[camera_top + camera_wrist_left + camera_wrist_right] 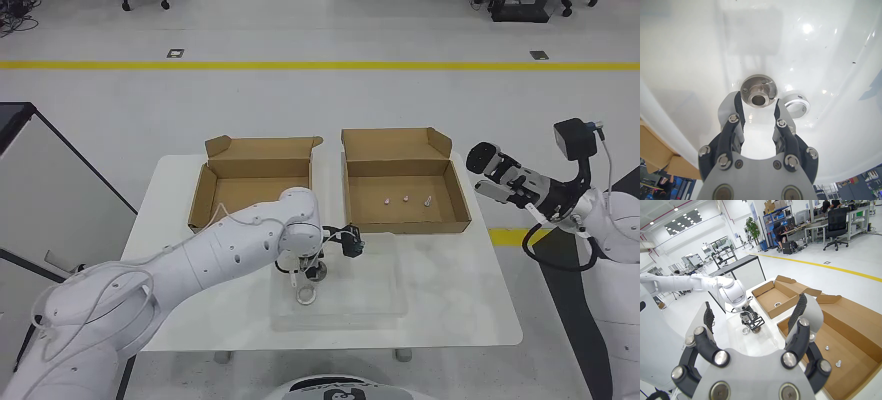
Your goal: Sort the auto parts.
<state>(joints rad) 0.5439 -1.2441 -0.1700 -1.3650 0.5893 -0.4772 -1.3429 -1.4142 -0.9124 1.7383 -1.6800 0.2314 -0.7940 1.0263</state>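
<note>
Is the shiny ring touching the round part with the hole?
Apart. Left wrist view shows bare tray between the ring and the flanged part.

Tray (pixel 370 290) up front — left box (pixel 260 168), right box (pixel 400 168) behind.
Hub (pixel 758 92) beside collar (pixel 797 106) in the tray; ring (pixel 777 304) in the left box, bolts (pixel 406 198) in the right.

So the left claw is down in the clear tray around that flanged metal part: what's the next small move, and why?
Probably close the left claw on the flanged hub: its fingers stand open on either side of the hub, not visibly pinching it. A ring collar lies close beside one finger, so closing straight without drifting sideways seems wise.
</note>
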